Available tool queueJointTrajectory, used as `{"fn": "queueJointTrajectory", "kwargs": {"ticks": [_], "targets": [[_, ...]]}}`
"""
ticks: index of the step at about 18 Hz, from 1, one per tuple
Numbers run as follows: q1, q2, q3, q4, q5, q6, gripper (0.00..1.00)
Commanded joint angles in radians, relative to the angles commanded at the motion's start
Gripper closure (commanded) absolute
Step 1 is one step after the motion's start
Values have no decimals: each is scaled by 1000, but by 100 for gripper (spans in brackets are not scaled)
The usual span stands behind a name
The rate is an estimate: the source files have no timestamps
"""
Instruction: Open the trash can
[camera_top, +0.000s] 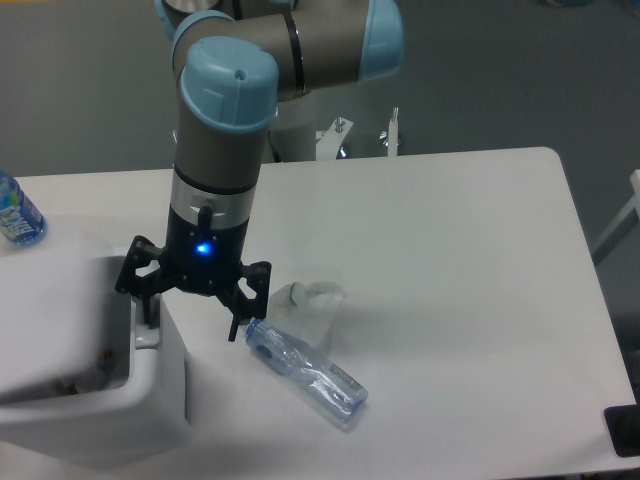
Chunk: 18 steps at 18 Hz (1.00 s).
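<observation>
White rigid plastic, the trash can (80, 420) looks light yet stiff, best pressed at its latch (147, 340), where the gripper (190, 318) hovers spread, holding nothing.

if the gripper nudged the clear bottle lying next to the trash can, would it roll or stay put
The clear bottle would probably roll: it lies on its side on the smooth white table. It looks empty and thin-walled, so likely light and easily dented. The gripper stands high up and to one side of it, by the trash can.
</observation>
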Motion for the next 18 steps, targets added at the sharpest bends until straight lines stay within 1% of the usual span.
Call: {"fn": "queueJointTrajectory", "kwargs": {"ticks": [3, 6, 8, 10, 11, 12, 13, 15, 16, 18], "targets": [[0, 0, 21, 0, -3, -3, 0], [12, 3, 78, 0, 2, 15, 0], [56, 11, 112, -9, 9, 61, 0], [100, 26, 112, -17, 14, 170, 0], [116, 35, 101, -18, 17, 243, 0], [136, 43, 95, -38, 29, 312, 0], [158, 54, 91, -73, 53, 380, 0], [184, 64, 89, -151, 138, 524, 0], [196, 66, 86, -172, 178, 582, 0], [215, 66, 72, -176, 230, 646, 0]]}}
